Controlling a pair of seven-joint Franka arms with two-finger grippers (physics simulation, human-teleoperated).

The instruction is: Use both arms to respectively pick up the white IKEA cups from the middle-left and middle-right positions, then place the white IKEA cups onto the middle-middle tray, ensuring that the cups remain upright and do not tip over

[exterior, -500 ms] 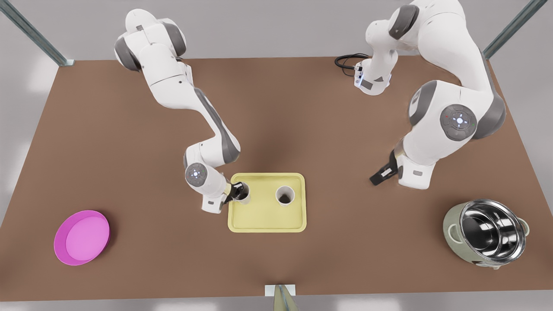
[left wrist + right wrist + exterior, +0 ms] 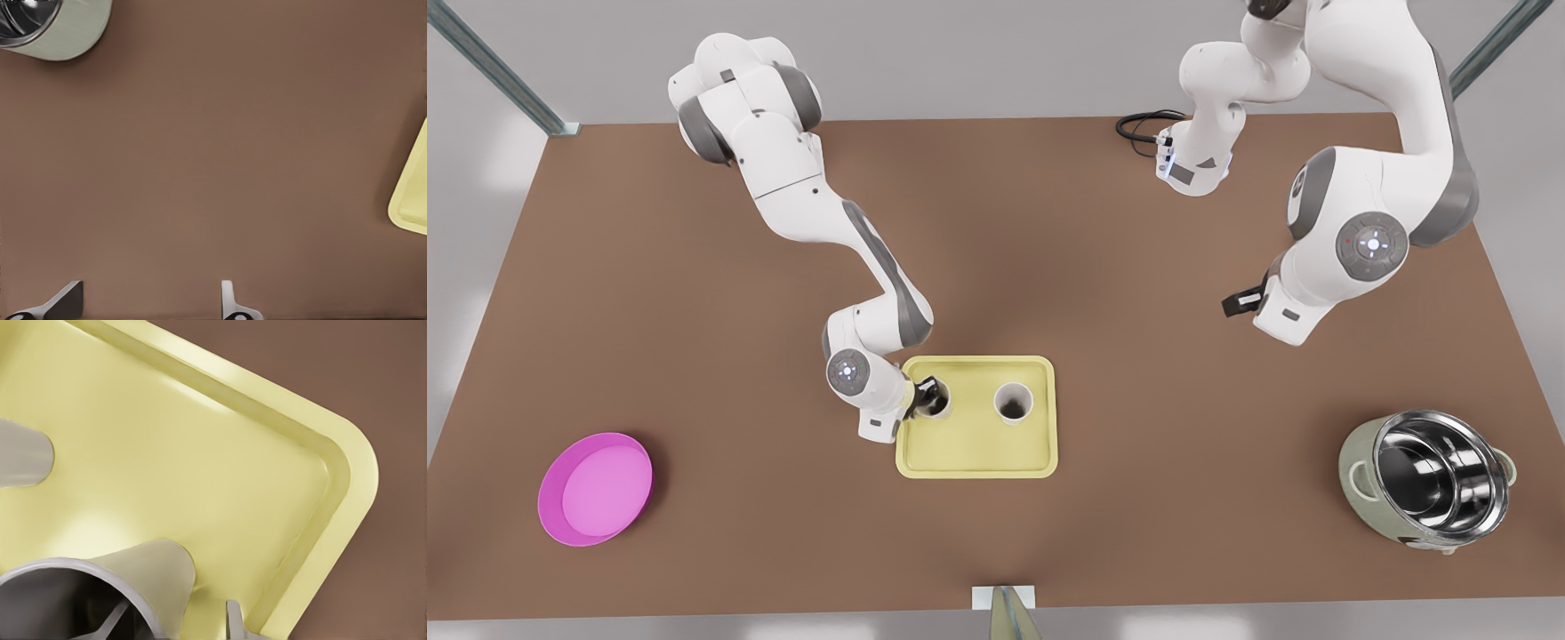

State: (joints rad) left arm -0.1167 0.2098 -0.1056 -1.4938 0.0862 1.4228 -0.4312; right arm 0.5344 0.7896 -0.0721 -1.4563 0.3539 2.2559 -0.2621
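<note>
Two white IKEA cups stand upright on the pale yellow tray (image 2: 978, 469). One cup (image 2: 1015, 402) stands free near the tray's middle; part of it (image 2: 23, 453) shows in the right wrist view. The other cup (image 2: 935, 402) (image 2: 100, 587) sits by the tray's edge on the front view's left. My right gripper (image 2: 923, 394) (image 2: 173, 623) is open astride its wall, one finger inside and one outside with tray (image 2: 333, 473) showing between. My left gripper (image 2: 1240, 302) (image 2: 150, 303) hangs open over bare table on the front view's right, nothing between its fingers.
A steel pot (image 2: 1432, 480) (image 2: 47, 27) stands near the front on the front view's right. A magenta bowl (image 2: 594, 489) lies near the front on the left. A black cable (image 2: 1143, 124) loops at the back. The tray's corner (image 2: 410, 200) shows in the left wrist view.
The left arm has drawn up and back, away from the tray. The right arm has shifted slightly toward the tray's middle, and the cup at its gripper sits a little farther in.
</note>
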